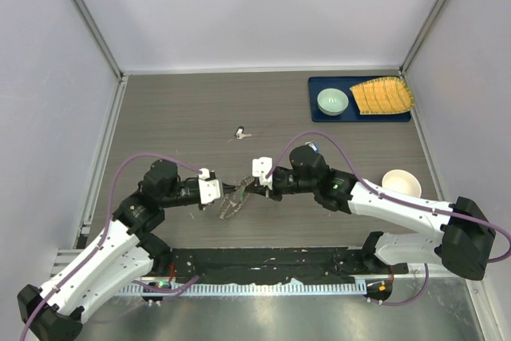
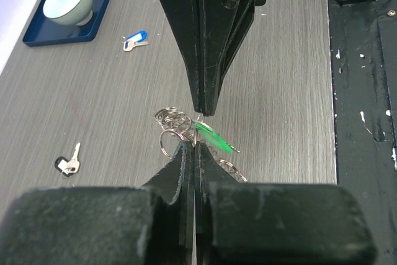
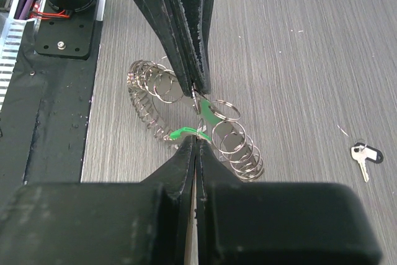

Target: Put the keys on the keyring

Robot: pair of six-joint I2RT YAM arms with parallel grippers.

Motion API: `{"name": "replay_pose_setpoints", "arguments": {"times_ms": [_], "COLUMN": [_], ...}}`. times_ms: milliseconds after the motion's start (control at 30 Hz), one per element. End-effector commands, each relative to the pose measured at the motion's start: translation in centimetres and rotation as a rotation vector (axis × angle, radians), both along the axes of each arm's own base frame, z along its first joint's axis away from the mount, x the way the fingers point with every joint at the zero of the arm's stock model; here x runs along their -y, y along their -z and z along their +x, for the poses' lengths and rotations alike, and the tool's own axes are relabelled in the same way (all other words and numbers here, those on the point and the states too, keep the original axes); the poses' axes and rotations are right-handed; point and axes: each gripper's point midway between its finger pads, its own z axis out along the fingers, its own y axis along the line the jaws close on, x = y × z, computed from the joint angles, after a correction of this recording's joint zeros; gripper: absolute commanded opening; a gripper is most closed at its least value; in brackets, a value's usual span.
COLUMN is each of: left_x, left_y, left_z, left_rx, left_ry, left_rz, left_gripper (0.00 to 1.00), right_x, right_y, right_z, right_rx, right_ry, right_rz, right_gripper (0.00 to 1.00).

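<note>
Grey wood-grain desk (image 1: 176, 117); near its front edge the bristly grey metal keyring (image 3: 152, 84) sits between two clenched pairs of fingers, tip to tip. Left fingers (image 2: 183, 166) pinch its rim; right fingers (image 3: 183, 159) seemingly grip the tiny green-headed key (image 3: 208, 114), lying across that rim.

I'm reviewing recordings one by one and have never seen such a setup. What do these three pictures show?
Two robot arms bolted to a table: the left arm and right arm, each ending in two-finger jaws. One picture looks down from above; the other two come from cameras on each wrist. On the table lie a black-headed key, a blue key, a white bowl and a blue tray holding a green bowl. Both jaws are shut, meeting at a big bristly ring. The right jaws seem to pinch the green key, the left jaws the ring.
</note>
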Motion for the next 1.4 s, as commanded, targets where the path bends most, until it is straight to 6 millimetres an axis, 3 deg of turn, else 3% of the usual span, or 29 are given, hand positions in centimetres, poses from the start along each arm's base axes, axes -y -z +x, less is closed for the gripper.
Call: {"name": "replay_pose_setpoints", "arguments": {"times_ms": [0, 1367], "left_x": [0.70, 0.37], "left_y": [-2.23, -2.27], "left_z": [0.05, 0.80], "left_rx": [0.053, 0.061], "left_ry": [0.033, -0.009], "left_rz": [-0.063, -0.060], "left_gripper": [0.00, 0.00], "right_x": [-0.83, -0.45], "right_y": [-2.78, -2.86], "right_z": [0.53, -0.44], "right_rx": [0.056, 0.043], "right_ry": [0.007, -0.021], "right_rz": [0.080, 0.088], "right_gripper": [0.01, 0.01]}}
